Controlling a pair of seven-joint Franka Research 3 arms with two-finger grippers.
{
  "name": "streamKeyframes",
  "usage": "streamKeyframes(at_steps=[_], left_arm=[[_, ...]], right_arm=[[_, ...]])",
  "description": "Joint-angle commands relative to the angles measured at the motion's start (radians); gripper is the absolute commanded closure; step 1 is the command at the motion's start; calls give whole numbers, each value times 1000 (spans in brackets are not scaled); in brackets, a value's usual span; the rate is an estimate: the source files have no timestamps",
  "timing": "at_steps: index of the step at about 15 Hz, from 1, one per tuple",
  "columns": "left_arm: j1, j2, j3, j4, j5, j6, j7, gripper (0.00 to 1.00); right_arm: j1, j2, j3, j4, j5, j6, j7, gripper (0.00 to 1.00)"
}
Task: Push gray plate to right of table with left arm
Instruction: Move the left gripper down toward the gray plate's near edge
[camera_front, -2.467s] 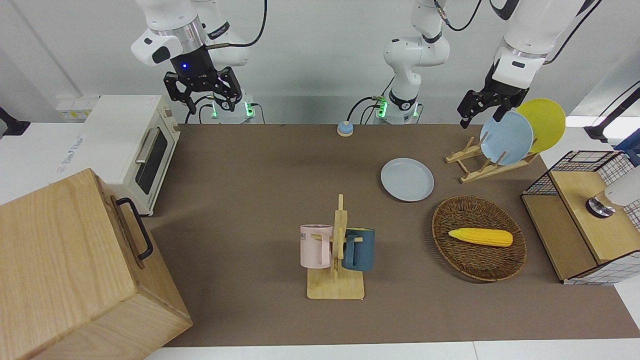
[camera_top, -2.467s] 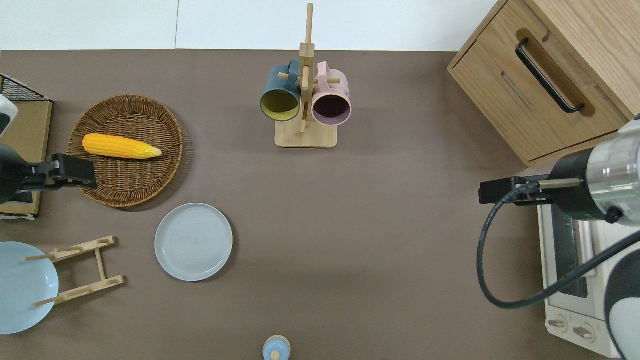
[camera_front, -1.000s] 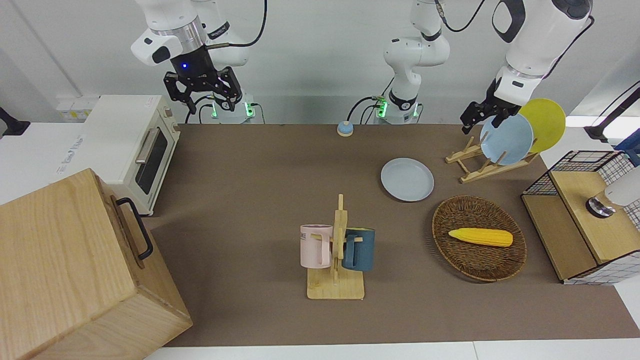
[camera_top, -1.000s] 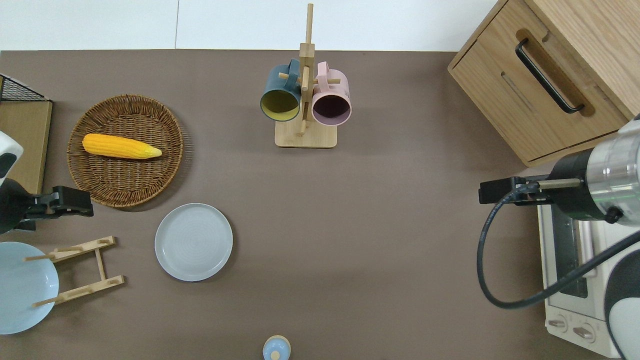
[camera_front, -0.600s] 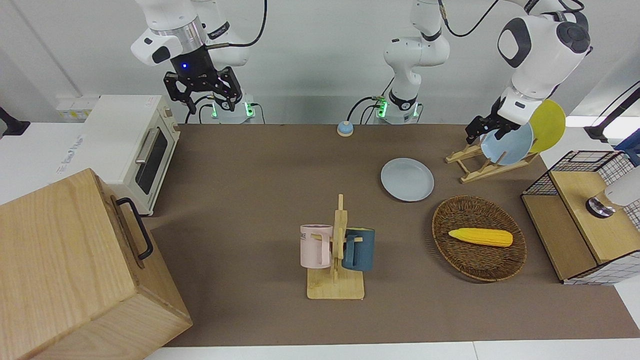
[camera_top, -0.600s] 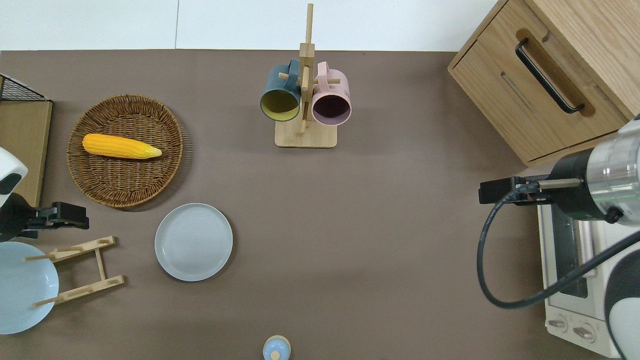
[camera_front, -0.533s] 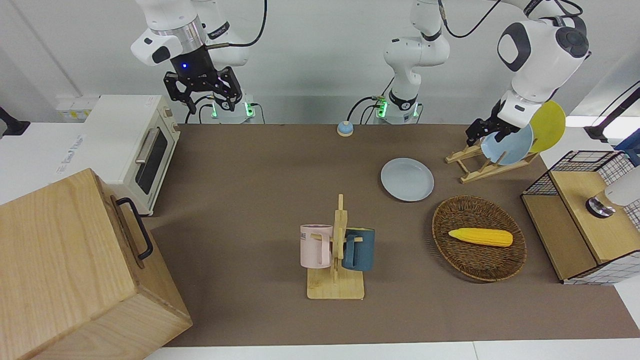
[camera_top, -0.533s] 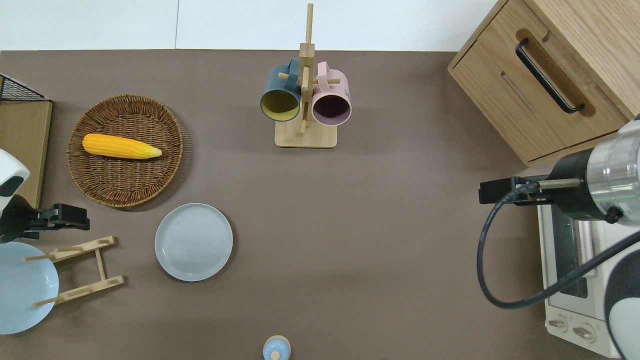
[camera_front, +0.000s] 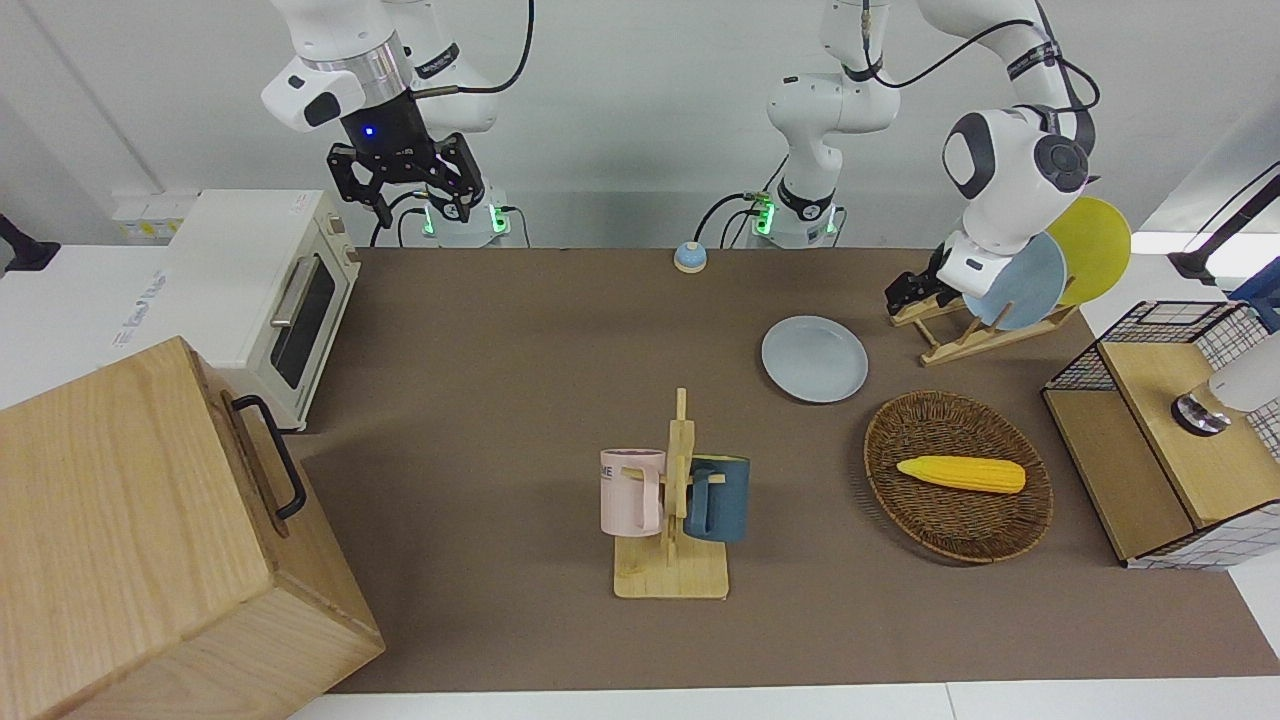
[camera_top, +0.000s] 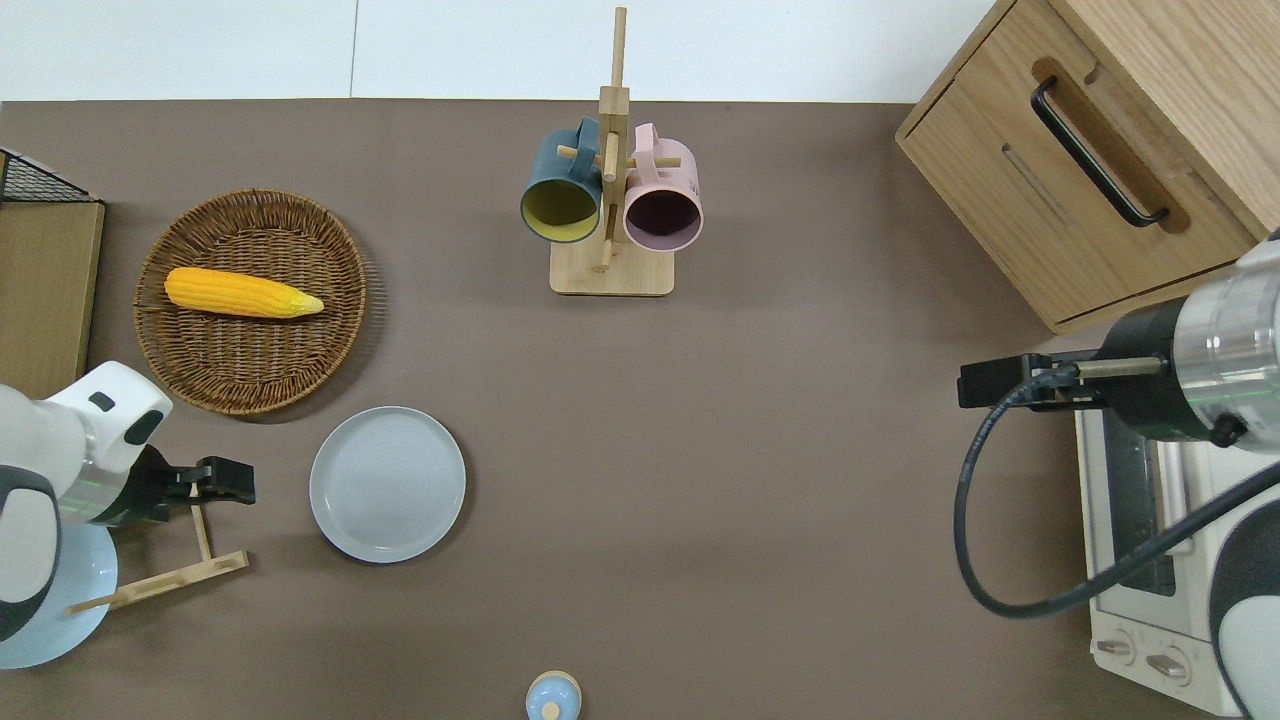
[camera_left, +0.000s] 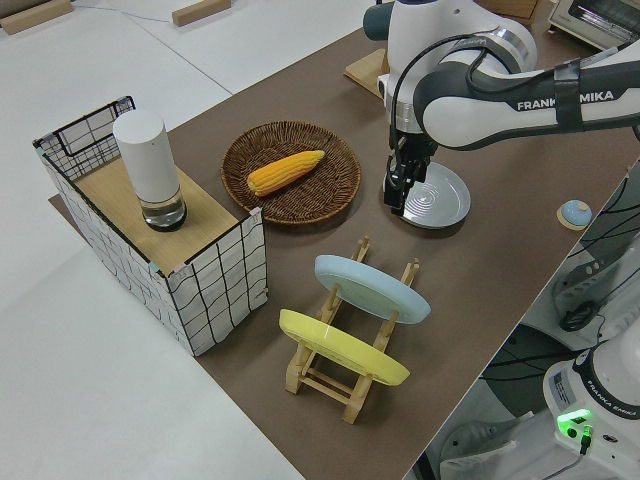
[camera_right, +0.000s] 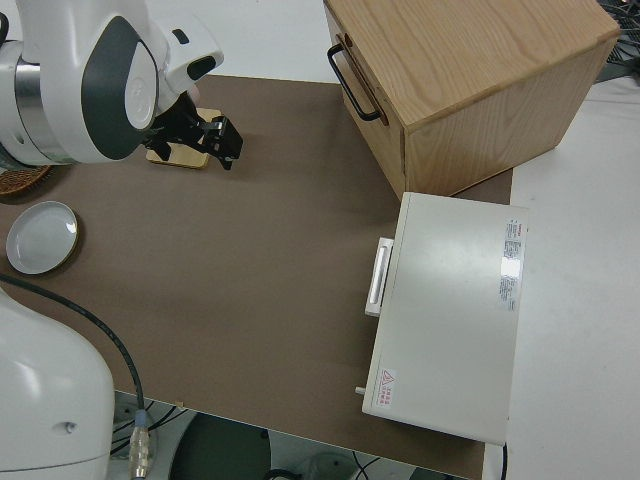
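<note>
Gray plate (camera_top: 387, 484) lies flat on my table (camera_top: 700, 450), apart from everything, just nearer the robots than the wicker basket (camera_top: 250, 300). My left gripper (camera_top: 222, 481) hangs beside the plate, over the wooden dish rack (camera_top: 160, 570); it holds nothing, and its fingers are spread wide. FRANKA EMIKA reads along the left arm (camera_left: 480, 85). Half a second ago that gripper sat farther from the plate; it has since come closer. The right arm is parked.

Pale gray plate (camera_top: 387, 483) flat on the brown table (camera_top: 760, 420), toward the left arm's end, just nearer the robots than a wicker basket (camera_top: 250, 300).
</note>
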Motion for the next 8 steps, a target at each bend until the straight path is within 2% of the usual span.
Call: streamKeyframes(at_steps=[1, 3, 5, 7, 8], left_arm=[[-6, -28, -38, -158, -40, 179, -53, 59], [-3, -8, -71, -220, -55, 281, -79, 84], [-3, 13, -96, -245, -78, 332, -83, 97], [-3, 12, -101, -256, -83, 334, -94, 159], [-1, 15, -104, -262, -83, 346, -94, 230]], right_arm=[[-6, 6, 4, 14, 16, -7, 2, 5], [-6, 6, 4, 14, 16, -7, 2, 5], [-6, 6, 4, 14, 16, -7, 2, 5], [-6, 6, 4, 14, 14, -7, 2, 5], [-6, 6, 4, 14, 16, -7, 2, 5]])
